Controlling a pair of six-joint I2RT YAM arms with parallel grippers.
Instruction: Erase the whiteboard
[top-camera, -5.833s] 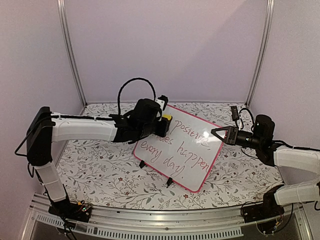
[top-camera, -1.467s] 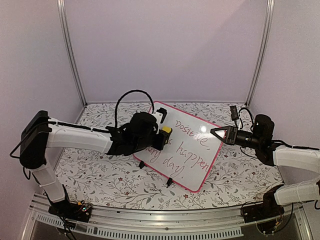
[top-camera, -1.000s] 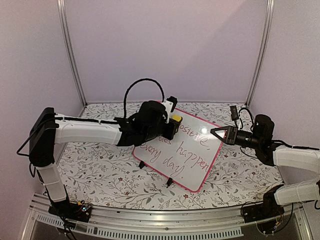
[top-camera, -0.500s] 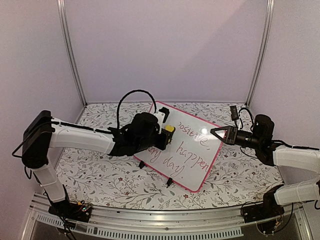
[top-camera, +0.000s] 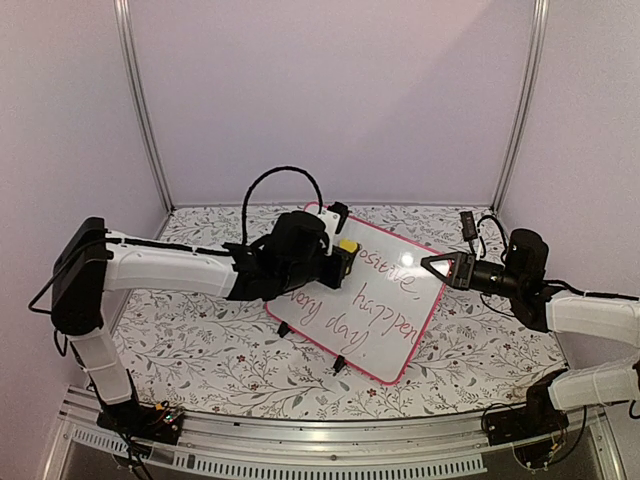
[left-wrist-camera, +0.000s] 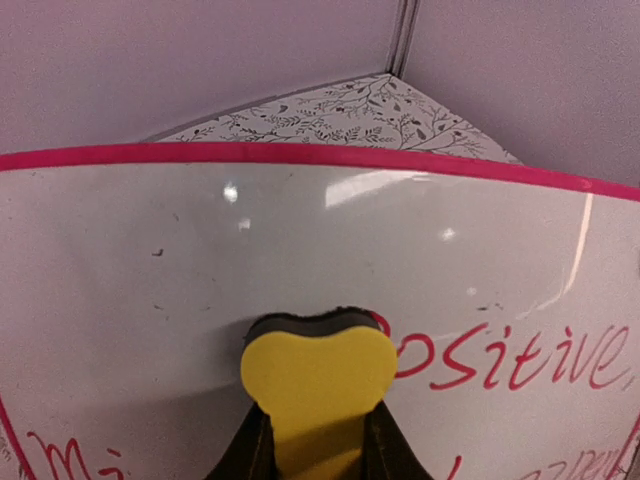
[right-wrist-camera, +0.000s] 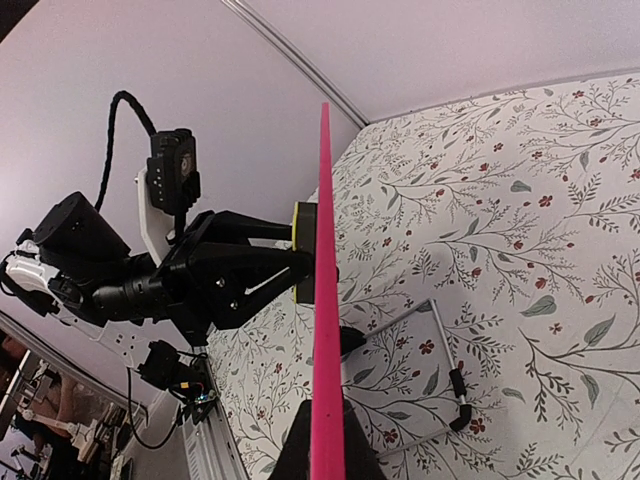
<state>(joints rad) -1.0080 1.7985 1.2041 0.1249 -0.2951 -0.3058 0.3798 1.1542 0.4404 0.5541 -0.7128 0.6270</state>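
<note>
Whiteboard (top-camera: 385, 310): one, pink-framed, standing tilted back at mid-table, somewhat toward the right edge.

- Feet: two black clips (top-camera: 284, 328) on its near lower edge, resting on the floral table (top-camera: 200, 340).
- Face: glossy, with red handwriting across the middle and lower part (three lines can be made out); the far upper-left corner is blank.
- Handling, as judged: stiff, light and slick-faced. It is likely to slide or tip under a wiping push, so it wants bracing. The thin frame is the place to take hold, not the face.
- Right gripper (top-camera: 437, 267): one, jaws clamped on the frame at the board's right edge, steadying it.
- Left gripper (top-camera: 338, 262): one, jaws closed on the eraser.
- Eraser (left-wrist-camera: 318, 385): one, yellow-backed with a dark pad, pressed to the face just left of the word "positive".
</note>
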